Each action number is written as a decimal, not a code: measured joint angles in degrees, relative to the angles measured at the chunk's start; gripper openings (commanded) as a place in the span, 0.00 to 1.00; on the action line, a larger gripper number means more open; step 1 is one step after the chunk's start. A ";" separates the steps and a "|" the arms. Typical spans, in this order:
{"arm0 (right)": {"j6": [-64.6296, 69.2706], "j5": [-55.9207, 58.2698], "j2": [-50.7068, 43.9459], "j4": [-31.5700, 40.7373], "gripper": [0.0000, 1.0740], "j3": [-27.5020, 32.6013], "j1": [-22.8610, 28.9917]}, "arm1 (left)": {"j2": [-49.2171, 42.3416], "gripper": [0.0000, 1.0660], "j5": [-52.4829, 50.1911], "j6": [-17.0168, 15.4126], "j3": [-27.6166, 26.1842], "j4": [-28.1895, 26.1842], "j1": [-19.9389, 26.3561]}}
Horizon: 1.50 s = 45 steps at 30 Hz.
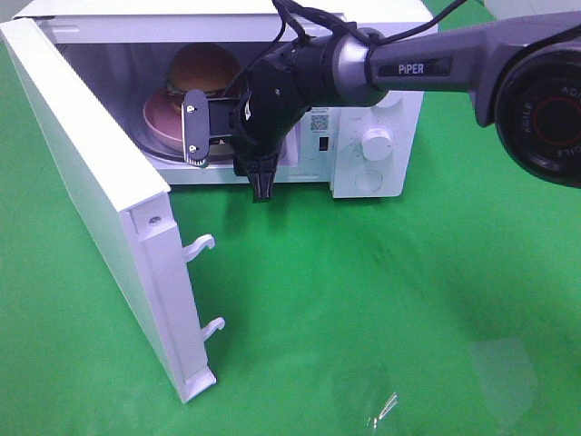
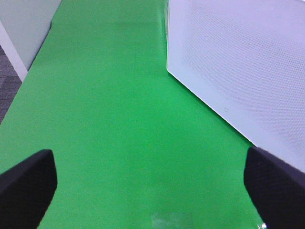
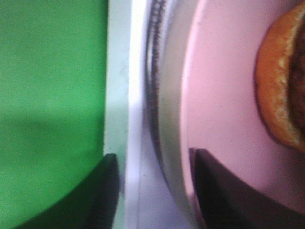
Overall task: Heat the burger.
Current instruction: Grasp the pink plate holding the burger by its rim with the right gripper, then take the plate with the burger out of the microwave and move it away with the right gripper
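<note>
The burger point(image 1: 203, 69) is seen on a pink plate point(image 1: 162, 123) inside the white microwave point(image 1: 381, 136), whose door point(image 1: 91, 191) is swung wide open over the green table point(image 1: 381, 300). The right gripper point(image 1: 193, 129) is held at the cavity mouth beside the plate; in the right wrist view its fingers point(image 3: 224, 191) are parted, one over the plate rim, one outside the microwave edge; whether the plate is clamped cannot be told. The left gripper point(image 2: 150, 183) is held wide apart above bare table beside the door, nothing between its fingers
</note>
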 measured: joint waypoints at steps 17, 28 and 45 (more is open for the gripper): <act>-0.52 1.95 -0.69 -0.34 0.00 -0.46 1.38 | 0.00 0.94 0.00 0.00 0.00 0.00 0.00; -2.12 7.28 -3.61 1.26 0.00 0.46 2.12 | 0.00 0.94 0.00 0.00 0.00 0.00 0.00; -15.36 -1.15 -14.61 1.89 0.00 20.11 2.46 | 0.00 0.94 0.00 0.00 0.00 0.00 0.00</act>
